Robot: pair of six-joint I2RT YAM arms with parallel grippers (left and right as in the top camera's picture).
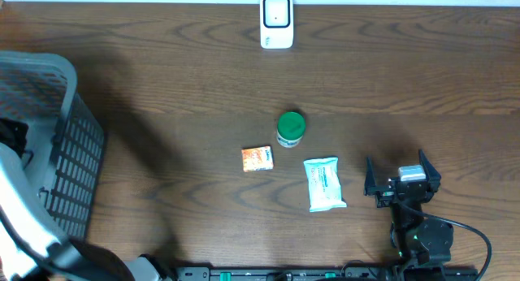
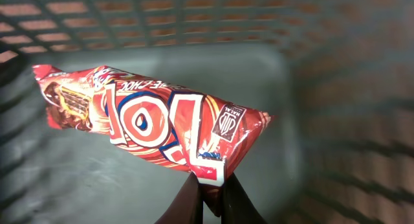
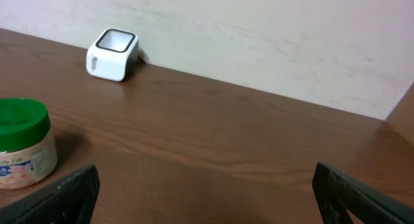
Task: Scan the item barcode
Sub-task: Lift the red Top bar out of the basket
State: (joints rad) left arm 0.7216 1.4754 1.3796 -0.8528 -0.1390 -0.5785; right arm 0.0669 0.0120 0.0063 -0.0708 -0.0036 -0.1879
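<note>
Gripping: left tool [image 2: 212,195] clamps red snack packet [image 2: 149,120] by its lower corner inside basket [image 1: 57,86], long axis toward upper left | right tool [image 1: 400,172] gaping, empty | scanner [image 1: 276,21] top centre, well right of basket

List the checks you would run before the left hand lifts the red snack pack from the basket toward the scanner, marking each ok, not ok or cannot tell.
1. Left hand shut on the red snack pack: ok, it pinches the end seal.
2. Hold firm enough to carry: cannot tell, only the pack's tip is gripped.
3. Barcode side known: cannot tell, no barcode on the face shown.
4. Pack free of the basket mesh: ok, nothing is snagging it.
5. Scanner unobstructed: ok, it stands alone at the table's far edge.
6. Right hand out of the way: ok, open and off to the right.
</note>
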